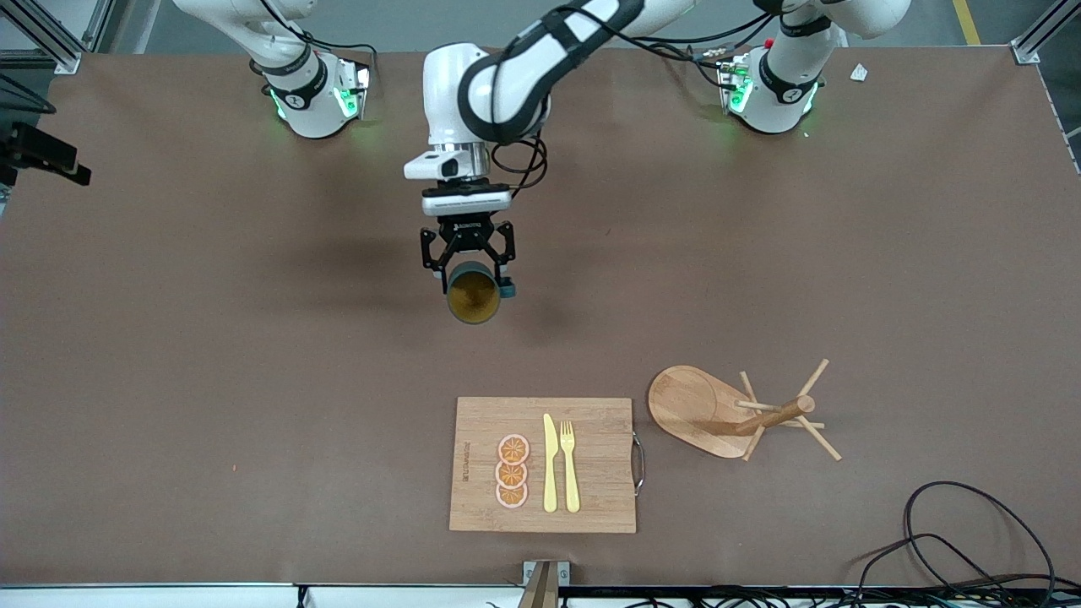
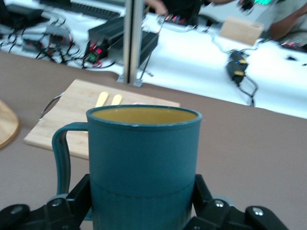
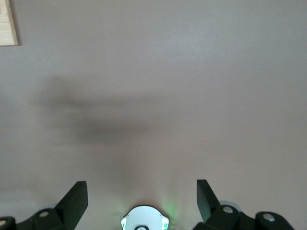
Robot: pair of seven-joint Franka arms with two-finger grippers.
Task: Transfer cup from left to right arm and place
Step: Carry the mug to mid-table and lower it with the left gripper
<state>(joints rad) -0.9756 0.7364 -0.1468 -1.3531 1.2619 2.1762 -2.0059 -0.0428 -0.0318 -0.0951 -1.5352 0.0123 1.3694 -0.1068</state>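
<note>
Cables (image 1: 954, 540) trail at the near edge of the matte brown table (image 1: 211, 355), and past them we see a bamboo cutting board (image 1: 591, 498) carrying orange slices (image 1: 513, 471), a pale yellow knife (image 1: 550, 464) and fork (image 1: 569, 466), with a wooden peg rack (image 1: 743, 409) lying beside it toward the left arm's end. Above mid-table our left gripper (image 1: 469, 268) is clamped on the teal cup (image 1: 474, 293), its black fingers (image 2: 72, 201) pressing the lower walls, tan inside facing the front camera. Our right gripper (image 3: 142, 199) waits open over bare table near its base.

cutting board (image 1: 591, 498): knife (image 1: 550, 463), fork (image 1: 569, 464), maybe orange slices (image 1: 513, 470) | peg rack (image 1: 726, 409) beside
</note>
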